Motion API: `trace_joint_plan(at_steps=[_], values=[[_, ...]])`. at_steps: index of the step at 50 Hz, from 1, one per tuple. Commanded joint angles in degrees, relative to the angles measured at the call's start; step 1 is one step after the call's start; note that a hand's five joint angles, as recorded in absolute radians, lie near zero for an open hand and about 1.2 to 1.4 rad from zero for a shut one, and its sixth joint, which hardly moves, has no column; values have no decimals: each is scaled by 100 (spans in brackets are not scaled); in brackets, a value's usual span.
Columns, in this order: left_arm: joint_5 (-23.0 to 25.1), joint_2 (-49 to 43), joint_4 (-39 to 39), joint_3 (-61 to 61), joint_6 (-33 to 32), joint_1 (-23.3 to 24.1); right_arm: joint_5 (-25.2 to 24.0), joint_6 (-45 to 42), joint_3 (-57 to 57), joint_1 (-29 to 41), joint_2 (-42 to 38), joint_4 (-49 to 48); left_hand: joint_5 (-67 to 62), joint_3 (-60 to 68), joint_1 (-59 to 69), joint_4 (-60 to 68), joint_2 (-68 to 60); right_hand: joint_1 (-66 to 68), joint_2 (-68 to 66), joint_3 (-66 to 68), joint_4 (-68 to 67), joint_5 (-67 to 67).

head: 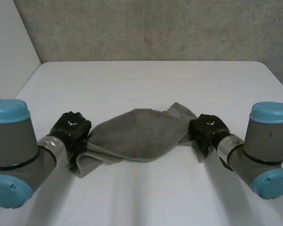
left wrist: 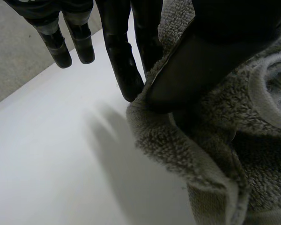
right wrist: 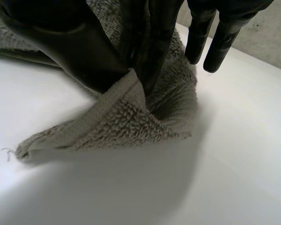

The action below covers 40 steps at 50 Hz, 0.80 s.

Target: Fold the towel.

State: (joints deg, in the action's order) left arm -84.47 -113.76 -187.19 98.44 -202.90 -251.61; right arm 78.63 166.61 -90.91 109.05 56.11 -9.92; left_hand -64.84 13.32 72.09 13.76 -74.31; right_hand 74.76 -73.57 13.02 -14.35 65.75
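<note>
We have both ends pinched: left hand clamps the towel at its left edge between thumb and fingers, right hand does the same at the right corner. Looks like the grasp step; next we likely need both hands moving together, pulling it taut and flat before folding. Towel is grey terry, rumpled, on the table, centre, near side.

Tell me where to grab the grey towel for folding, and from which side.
By its two end edges, one from each side, as now: the left hand pinches the left end of the towel and the right hand its right corner. The hemmed edges are thin enough to pinch between thumb and fingers; the middle is bunched.
</note>
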Motion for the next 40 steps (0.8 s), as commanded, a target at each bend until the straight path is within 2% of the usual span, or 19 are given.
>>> trace_joint_plan(at_steps=[1,5,7,11,13,16,19,21,24,26,27,29,31,32,33,34,35,37,40], values=[[-9,64,261,-159,84,103,-67,-41,-101,-208,626,130,-516,-332,791,-376,-569,524,-643,-302,435,425],[0,452,438,-53,163,103,-216,-49,-436,-261,1192,175,-516,-332,791,-376,-569,524,-643,-302,435,425],[87,976,578,52,224,42,-452,-58,-663,-252,1550,192,-516,-332,791,-376,-569,524,-643,-302,435,425],[255,1348,631,70,268,-55,-744,-76,-682,-261,1736,386,-516,-332,791,-376,-569,524,-643,-302,435,425],[378,1453,631,-44,251,-195,-1006,-111,-481,-252,1798,805,-516,-332,791,-376,-569,524,-643,-302,435,425],[405,1436,622,-141,233,-248,-1078,-129,-269,-208,1710,948,-516,-332,791,-376,-569,524,-643,-302,435,425],[422,1102,578,-510,242,-274,-1148,-164,285,-182,1385,1185,-516,-332,791,-376,-569,524,-643,-302,435,425],[370,280,587,-1227,155,-248,-1131,-417,1211,-164,729,1578,-516,-332,791,-376,-569,524,-643,-302,435,425],[361,-93,605,-1758,93,-231,-1069,-603,1840,-164,445,1809,-516,-332,791,-376,-569,524,-643,-302,435,425],[317,-522,570,-2773,-56,-222,-1008,-848,3100,-138,147,1959,-516,-332,791,-376,-569,524,-643,-302,435,425],[317,-524,570,-2778,-57,-222,-1007,-849,3106,-138,146,1959,-516,-332,791,-376,-569,524,-643,-302,435,425],[177,-420,421,-3574,-101,-231,-868,-753,4130,-120,276,1776,-516,-332,791,-376,-569,524,-643,-302,435,425],[19,-175,177,-3839,-75,-196,-789,-570,4413,-129,530,1435,-516,-332,791,-376,-569,524,-643,-302,435,425],[-139,202,-209,-3920,13,-187,-762,-307,4442,-138,880,857,-516,-332,791,-376,-569,524,-643,-302,435,425],[-140,205,-213,-3921,14,-187,-761,-304,4442,-138,884,851,-516,-332,791,-376,-569,524,-643,-302,435,425],[-245,632,-665,-3895,144,-160,-735,35,4294,-199,1267,147,-516,-332,791,-376,-569,524,-643,-302,435,425],[-246,636,-670,-3894,145,-160,-735,38,4293,-199,1271,140,-516,-332,791,-376,-569,524,-643,-302,435,425],[-237,1319,-1396,-3667,434,-282,-761,625,3847,-330,1787,-859,-516,-332,791,-376,-569,524,-643,-302,435,425],[-71,1611,-1680,-3325,532,-423,-945,829,3512,-568,1877,-819,-516,-332,791,-376,-569,524,-643,-302,435,425]])
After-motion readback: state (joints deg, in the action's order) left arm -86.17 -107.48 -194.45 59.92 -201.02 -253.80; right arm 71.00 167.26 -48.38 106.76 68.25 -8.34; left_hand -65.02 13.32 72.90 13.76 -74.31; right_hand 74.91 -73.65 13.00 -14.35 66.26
